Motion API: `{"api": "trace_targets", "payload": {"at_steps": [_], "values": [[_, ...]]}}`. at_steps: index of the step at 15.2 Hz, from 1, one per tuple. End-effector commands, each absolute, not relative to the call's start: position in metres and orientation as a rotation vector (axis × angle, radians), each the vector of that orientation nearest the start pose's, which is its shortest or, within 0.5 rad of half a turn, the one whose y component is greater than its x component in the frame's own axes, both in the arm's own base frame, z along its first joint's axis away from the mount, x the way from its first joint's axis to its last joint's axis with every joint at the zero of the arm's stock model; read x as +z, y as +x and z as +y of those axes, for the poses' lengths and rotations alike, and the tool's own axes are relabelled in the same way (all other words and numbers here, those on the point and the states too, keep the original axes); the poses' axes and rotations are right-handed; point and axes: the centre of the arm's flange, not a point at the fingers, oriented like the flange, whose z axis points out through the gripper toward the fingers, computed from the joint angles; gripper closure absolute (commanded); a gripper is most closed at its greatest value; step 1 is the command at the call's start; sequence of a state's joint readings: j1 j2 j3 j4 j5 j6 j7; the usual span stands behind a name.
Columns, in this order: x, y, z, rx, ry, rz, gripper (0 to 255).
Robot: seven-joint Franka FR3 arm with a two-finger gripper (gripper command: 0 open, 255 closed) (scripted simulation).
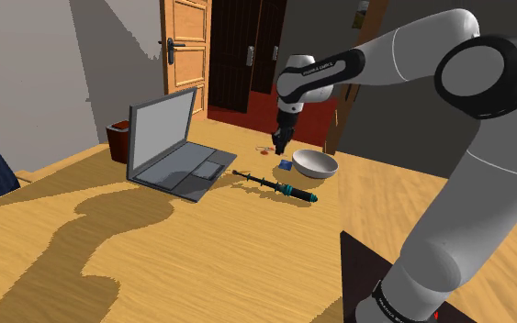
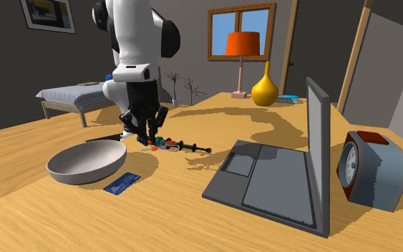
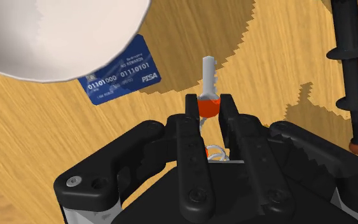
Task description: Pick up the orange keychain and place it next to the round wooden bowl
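My gripper (image 3: 208,102) is shut on the orange keychain (image 3: 208,76). Its orange head sits pinched between the fingertips, the silver key blade sticks out past them, and a ring hangs back between the fingers. The round bowl (image 3: 50,32) looks pale grey-white and stands close by, beyond the blue card. In the shoulder view the gripper (image 1: 281,147) points down just to the left of the bowl (image 1: 314,164). In the second exterior view the gripper (image 2: 149,142) hangs just to the right of the bowl (image 2: 86,160), low over the table.
A blue card (image 2: 122,183) lies beside the bowl. Past the gripper lies a black screwdriver (image 1: 270,183) with a teal handle. An open grey laptop (image 1: 169,147) stands at the shoulder view's left, with a clock (image 2: 368,168) behind it. A yellow vase (image 2: 264,89) stands at the table's far end.
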State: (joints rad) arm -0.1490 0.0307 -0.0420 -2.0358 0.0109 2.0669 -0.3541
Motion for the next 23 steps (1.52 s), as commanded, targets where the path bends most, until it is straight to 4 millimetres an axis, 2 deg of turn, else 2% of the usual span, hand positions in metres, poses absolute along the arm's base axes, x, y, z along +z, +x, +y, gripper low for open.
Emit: {"api": "trace_targets", "payload": {"at_steps": [1, 14, 22, 23], "values": [[0.419, 0.547, -0.106, -0.005, -3.124, -0.247, 255], [0.346, 0.547, -0.106, -0.005, -3.124, -0.247, 255], [0.346, 0.546, -0.106, -0.005, -3.124, -0.247, 255], [0.346, 0.546, -0.106, -0.005, -3.124, -0.247, 0]]}}
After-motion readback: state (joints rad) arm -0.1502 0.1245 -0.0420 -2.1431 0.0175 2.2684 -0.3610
